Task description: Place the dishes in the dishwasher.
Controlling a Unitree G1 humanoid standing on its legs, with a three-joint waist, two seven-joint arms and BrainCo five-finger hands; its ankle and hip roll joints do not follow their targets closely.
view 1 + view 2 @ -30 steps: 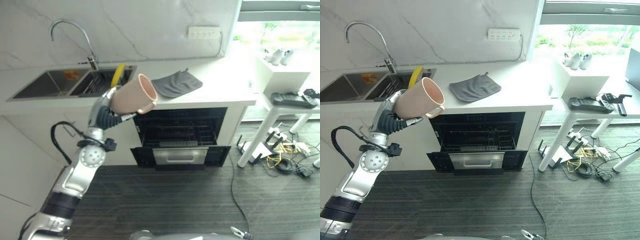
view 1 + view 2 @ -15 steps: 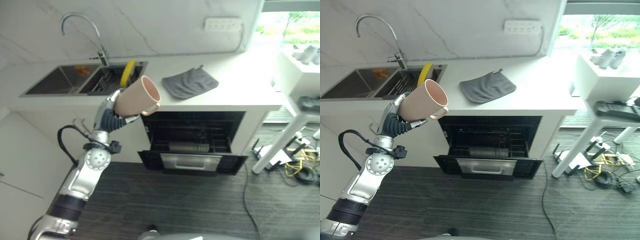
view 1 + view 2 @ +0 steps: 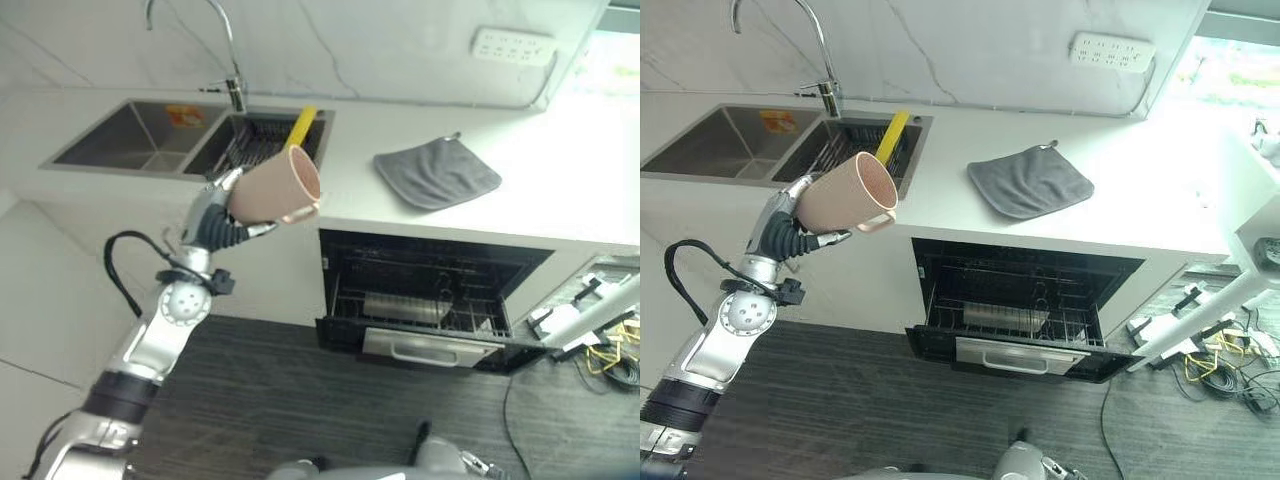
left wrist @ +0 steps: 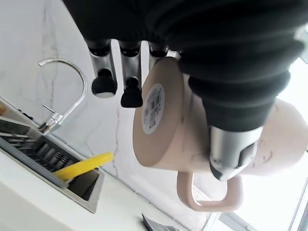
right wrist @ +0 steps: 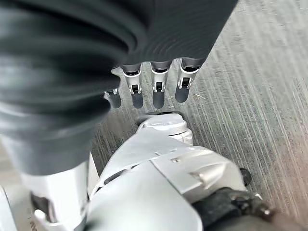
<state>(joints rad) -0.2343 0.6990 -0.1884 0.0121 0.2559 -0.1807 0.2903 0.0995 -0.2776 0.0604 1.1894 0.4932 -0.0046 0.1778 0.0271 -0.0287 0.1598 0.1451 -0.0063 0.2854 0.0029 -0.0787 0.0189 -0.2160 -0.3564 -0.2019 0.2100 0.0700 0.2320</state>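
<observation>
Your left robot hand (image 3: 222,205) grips the pale pink ceramic mug (image 3: 275,187) — held in the air.
The mug lies tilted on its side, mouth facing up and to the right, in front of the white tabletop (image 3: 1140,200) edge by the steel sink (image 3: 855,145). Your right robot hand (image 5: 154,91) hangs over the dark floor (image 5: 269,82) — fingers relaxed, holding nothing.

I see a grey cloth (image 3: 1030,182) on the counter (image 3: 1160,215) right of the sink (image 3: 730,142), a tap (image 3: 820,50) behind it.
</observation>
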